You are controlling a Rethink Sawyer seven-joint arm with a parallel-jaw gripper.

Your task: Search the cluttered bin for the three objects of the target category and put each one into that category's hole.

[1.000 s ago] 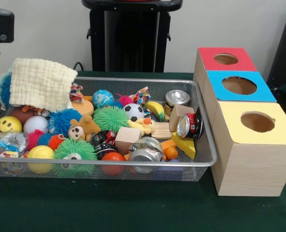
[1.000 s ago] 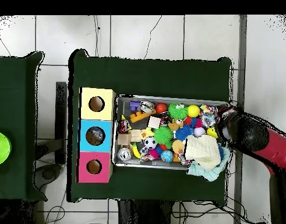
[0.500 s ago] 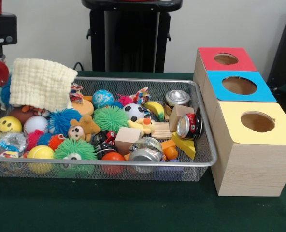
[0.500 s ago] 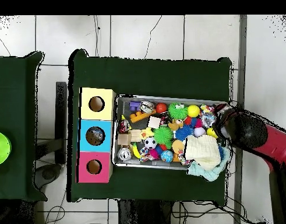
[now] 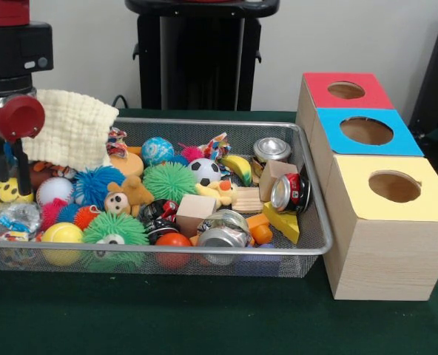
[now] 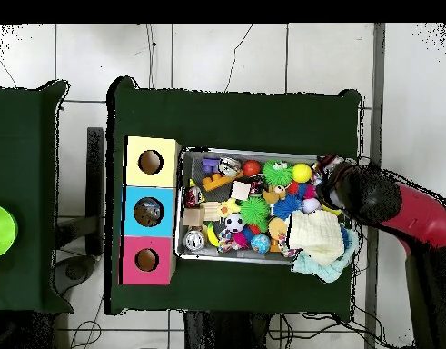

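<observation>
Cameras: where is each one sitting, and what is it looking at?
Front view: low across the table, facing the wire bin of toys, three boxes beside it; the red-and-black arm shows at left.
Overhead view: above, looking straight down at table, bin and boxes; the arm enters from the right.
Both share the bin, the cream cloth and the yellow box.

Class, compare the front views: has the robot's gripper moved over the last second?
Yes. The gripper has come in from the picture's left edge toward the wire bin, and now stands in front of the cream cloth above the smiley ball.
</observation>
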